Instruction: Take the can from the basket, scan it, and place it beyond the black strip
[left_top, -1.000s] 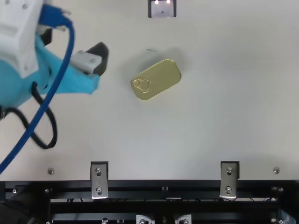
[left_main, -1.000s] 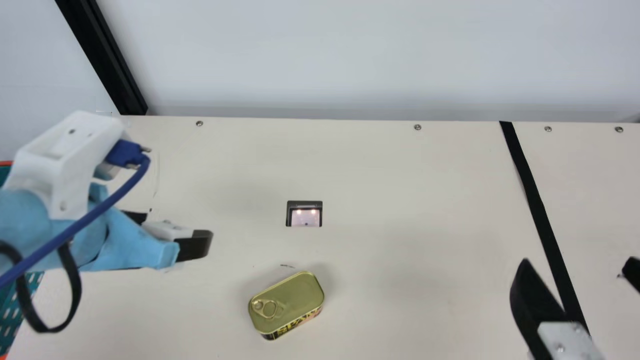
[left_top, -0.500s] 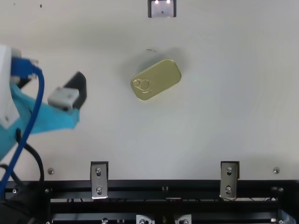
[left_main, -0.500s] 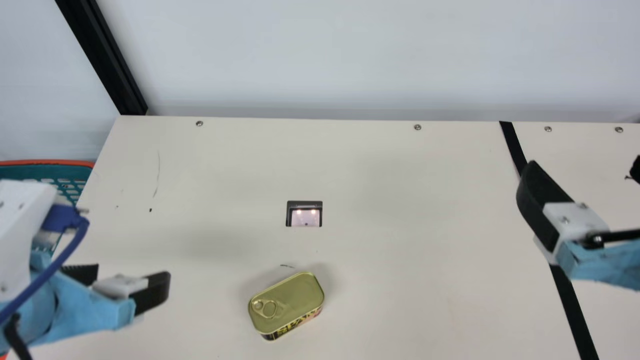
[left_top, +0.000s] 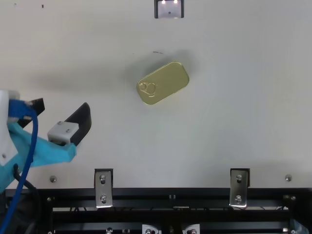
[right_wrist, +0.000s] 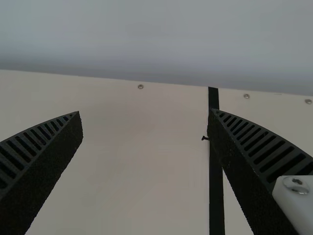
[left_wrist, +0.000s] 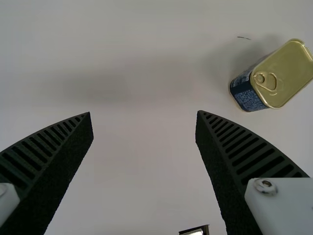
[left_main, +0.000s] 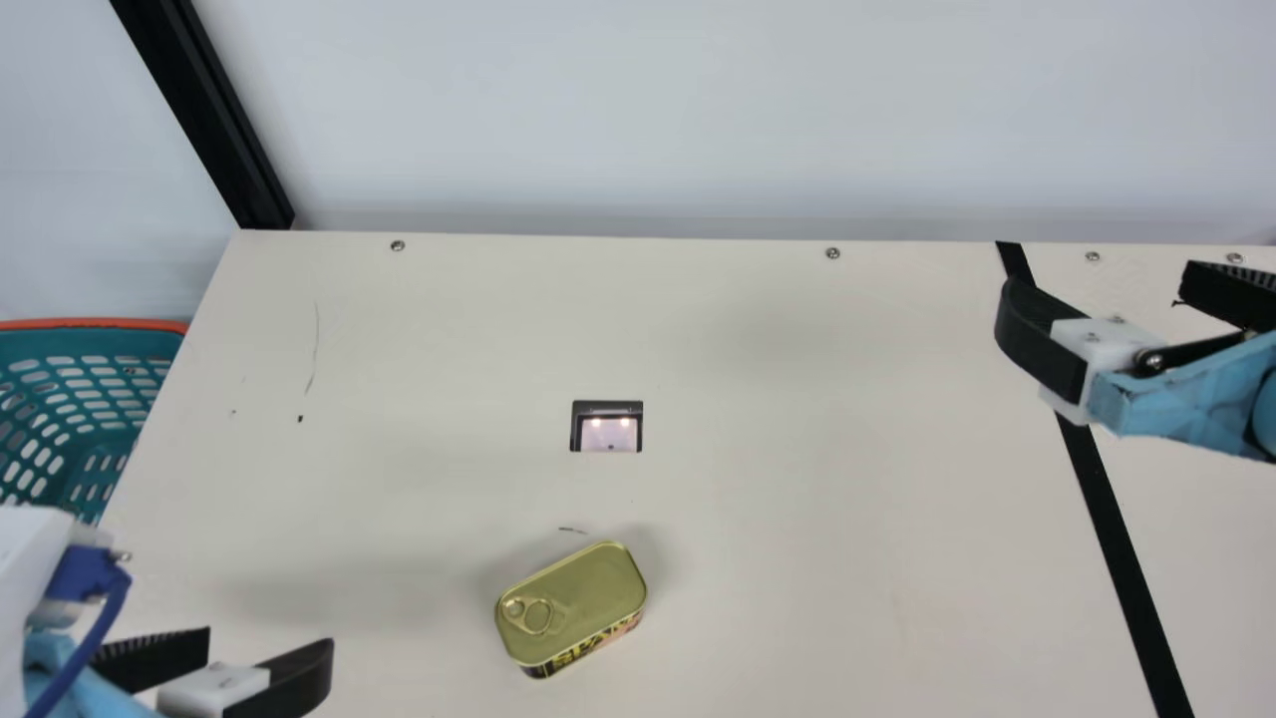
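Top view, can (left_top: 165, 84) right of left pincer (left_top: 64, 106)

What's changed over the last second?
Left gripper moved back toward the robot and a bit left. Right gripper moved out toward the table's far edge. Nothing grasped or released. Can, scanner window and black strip unchanged.

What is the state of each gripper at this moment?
Left gripper: open, holding nothing.
Right gripper: open, holding nothing.
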